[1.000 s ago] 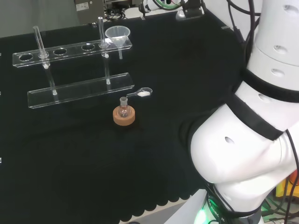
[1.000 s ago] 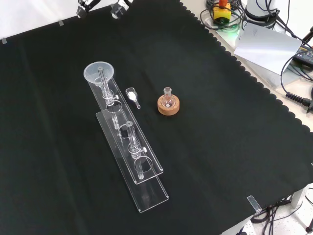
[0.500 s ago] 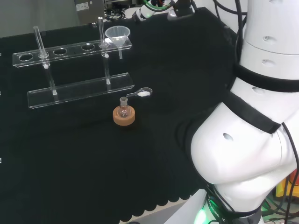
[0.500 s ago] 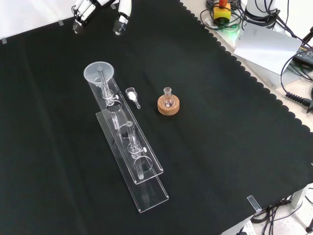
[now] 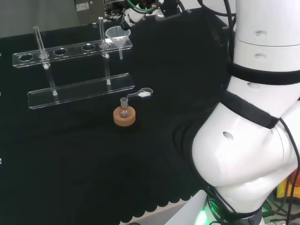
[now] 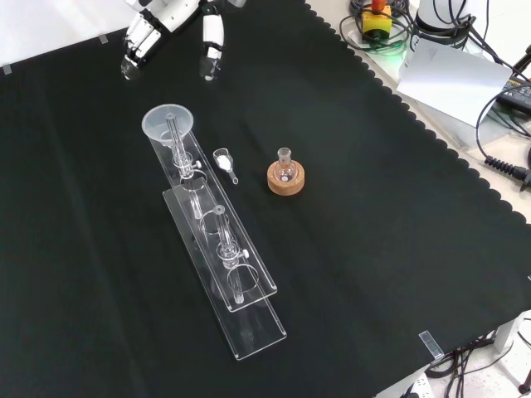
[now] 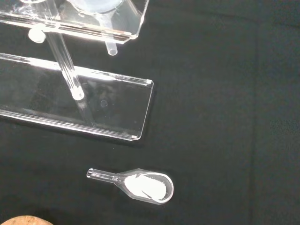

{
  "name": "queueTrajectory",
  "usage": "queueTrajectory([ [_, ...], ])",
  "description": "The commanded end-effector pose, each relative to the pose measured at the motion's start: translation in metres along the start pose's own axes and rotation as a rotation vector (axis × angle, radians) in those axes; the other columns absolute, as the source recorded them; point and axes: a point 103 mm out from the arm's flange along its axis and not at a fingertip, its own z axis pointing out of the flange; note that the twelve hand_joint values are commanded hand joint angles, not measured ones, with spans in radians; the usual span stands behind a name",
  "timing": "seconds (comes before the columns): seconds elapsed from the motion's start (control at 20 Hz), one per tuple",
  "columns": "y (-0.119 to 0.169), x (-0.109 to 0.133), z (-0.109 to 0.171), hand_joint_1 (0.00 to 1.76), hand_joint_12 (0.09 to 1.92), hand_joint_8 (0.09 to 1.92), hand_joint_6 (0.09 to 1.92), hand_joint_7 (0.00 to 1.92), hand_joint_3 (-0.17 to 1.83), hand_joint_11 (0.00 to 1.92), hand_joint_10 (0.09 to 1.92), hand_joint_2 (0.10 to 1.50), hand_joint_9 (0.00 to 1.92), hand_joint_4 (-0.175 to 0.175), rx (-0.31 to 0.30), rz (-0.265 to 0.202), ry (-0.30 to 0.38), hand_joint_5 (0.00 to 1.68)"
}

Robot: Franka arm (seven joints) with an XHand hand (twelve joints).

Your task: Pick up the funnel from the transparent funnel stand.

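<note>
We are hovering our hand [image 6: 170, 25], fingers spread and gripping nothing, just beyond the funnel [image 6: 168, 124], which is sitting untouched in the end hole of the funnel stand [image 6: 232, 274]; the whole grasp and lift is remaining.

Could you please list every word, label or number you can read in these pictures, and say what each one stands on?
None can be read.
The funnel, the funnel stand, the flask on its cork ring and the weighing scoop carry no print.
A small label at the head view's top edge is too blurred to read.
</note>
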Motion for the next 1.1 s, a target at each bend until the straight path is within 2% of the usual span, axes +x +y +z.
queueTrajectory([
  [0.05, 0.017, 0.020, -0.002, 0.33, 1.42, 0.50, 0.09, 0.00, 0.19, 0.43, 0.82, 0.79, 0.24, -0.012, 0.116, 0.002, -0.076, 0.00],
  [0.25, 0.022, 0.023, -0.004, 0.36, 1.40, 0.49, 0.09, 0.00, 0.18, 0.48, 0.83, 0.77, 0.25, -0.014, 0.112, 0.003, -0.092, 0.00],
  [0.4, 0.023, 0.029, -0.004, 0.39, 1.39, 0.49, 0.09, 0.00, 0.18, 0.49, 0.84, 0.77, 0.25, -0.015, 0.121, 0.022, -0.102, 0.00],
  [0.6, 0.024, 0.032, -0.002, 0.41, 1.39, 0.52, 0.09, 0.00, 0.17, 0.49, 0.84, 0.78, 0.26, -0.018, 0.123, 0.009, -0.098, 0.00],
  [0.75, 0.025, 0.036, -0.001, 0.42, 1.38, 0.55, 0.09, 0.00, 0.17, 0.50, 0.84, 0.78, 0.26, -0.021, 0.121, 0.022, -0.116, 0.00],
  [0.85, 0.026, 0.038, -0.001, 0.42, 1.38, 0.56, 0.09, 0.00, 0.17, 0.50, 0.84, 0.78, 0.26, -0.022, 0.125, 0.047, -0.126, 0.00],
  [1.1, 0.029, 0.038, 0.001, 0.45, 1.36, 0.43, 0.09, 0.00, 0.16, 0.52, 0.86, 0.77, 0.20, -0.027, 0.129, 0.046, -0.145, 0.00],
])
